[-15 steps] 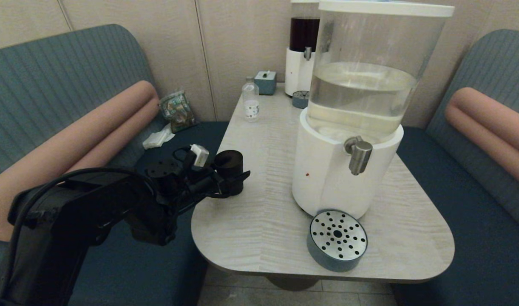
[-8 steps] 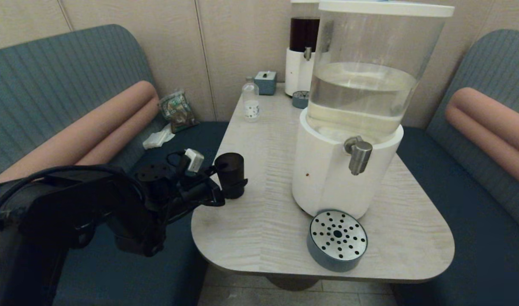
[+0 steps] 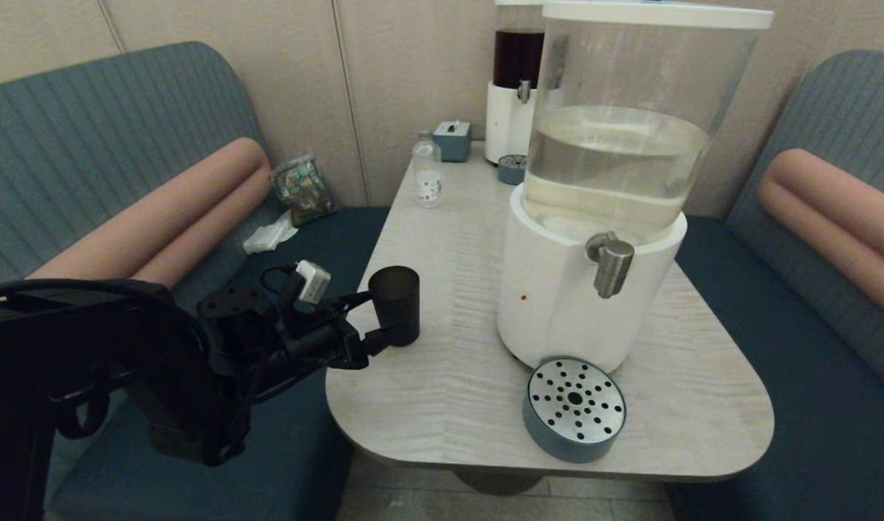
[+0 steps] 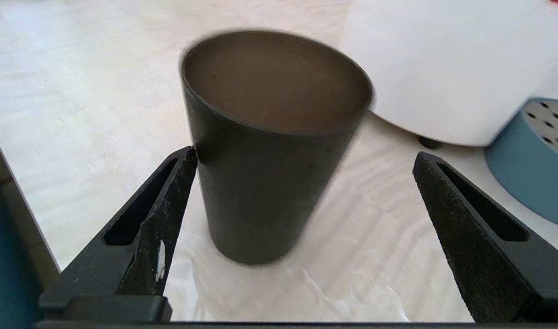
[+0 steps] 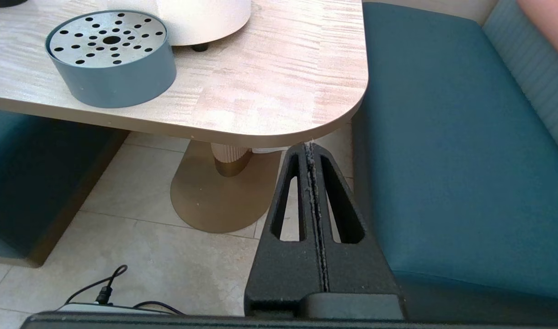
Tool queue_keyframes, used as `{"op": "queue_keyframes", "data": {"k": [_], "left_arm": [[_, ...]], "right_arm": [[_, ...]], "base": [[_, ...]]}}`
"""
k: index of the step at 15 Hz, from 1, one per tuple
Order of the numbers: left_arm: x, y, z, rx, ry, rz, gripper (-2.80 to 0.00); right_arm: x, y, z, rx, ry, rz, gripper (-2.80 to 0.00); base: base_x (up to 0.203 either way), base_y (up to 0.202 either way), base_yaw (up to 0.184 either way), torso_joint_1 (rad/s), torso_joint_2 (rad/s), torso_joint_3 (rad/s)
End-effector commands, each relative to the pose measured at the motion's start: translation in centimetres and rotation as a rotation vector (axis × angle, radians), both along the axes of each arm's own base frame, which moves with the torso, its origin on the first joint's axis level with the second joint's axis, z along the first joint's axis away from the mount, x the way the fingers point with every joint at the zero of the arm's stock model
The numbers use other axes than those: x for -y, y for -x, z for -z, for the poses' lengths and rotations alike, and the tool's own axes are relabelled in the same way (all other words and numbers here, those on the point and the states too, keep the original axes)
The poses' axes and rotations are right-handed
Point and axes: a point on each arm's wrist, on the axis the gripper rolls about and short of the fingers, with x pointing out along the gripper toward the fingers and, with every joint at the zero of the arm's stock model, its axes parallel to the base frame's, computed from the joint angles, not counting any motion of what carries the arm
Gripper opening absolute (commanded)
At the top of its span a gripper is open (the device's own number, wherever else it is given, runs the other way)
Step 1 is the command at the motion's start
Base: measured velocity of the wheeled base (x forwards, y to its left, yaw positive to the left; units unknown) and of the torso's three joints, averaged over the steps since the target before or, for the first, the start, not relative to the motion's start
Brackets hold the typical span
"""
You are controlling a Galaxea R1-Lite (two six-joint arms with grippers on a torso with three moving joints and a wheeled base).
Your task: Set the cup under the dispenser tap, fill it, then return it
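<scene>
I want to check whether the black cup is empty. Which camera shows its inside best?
The left wrist view: it looks down into the cup, showing a bare inner wall between the open left gripper. The head view shows the cup from above only at a slant. The right wrist view misses it.

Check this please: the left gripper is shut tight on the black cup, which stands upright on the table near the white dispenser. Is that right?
Not quite. The left gripper is open, not shut: in the left wrist view one finger sits at the cup's wall and the other stands well apart. The cup does stand upright on the table near the white dispenser.
</scene>
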Motion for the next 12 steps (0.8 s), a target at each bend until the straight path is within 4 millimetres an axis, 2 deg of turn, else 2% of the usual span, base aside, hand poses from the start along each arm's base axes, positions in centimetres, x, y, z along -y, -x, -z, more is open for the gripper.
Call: {"op": "queue_keyframes", "data": {"k": [1, 8, 12], "left_arm": [[-0.3, 0.8, -0.4, 0.000, 0.000, -0.002, 0.00], [-2.7, 1.3, -0.7, 0.000, -0.015, -0.023, 0.00], [-3.6, 3.2, -1.6, 0.000, -0.025, -0.010, 0.00]], "right_arm": [[0.0, 0.0, 0.0, -0.002, 0.001, 0.000, -2.80], [0.0, 0.0, 0.0, -0.003, 0.001, -0.001, -2.80], [0.0, 0.0, 0.0, -0.003, 0.001, 0.000, -2.80]], "base": [[0.000, 0.000, 0.000, 0.000, 0.00, 0.000], [0.000, 0.000, 0.000, 0.000, 0.00, 0.000], [0.000, 0.000, 0.000, 0.000, 0.00, 0.000]]}}
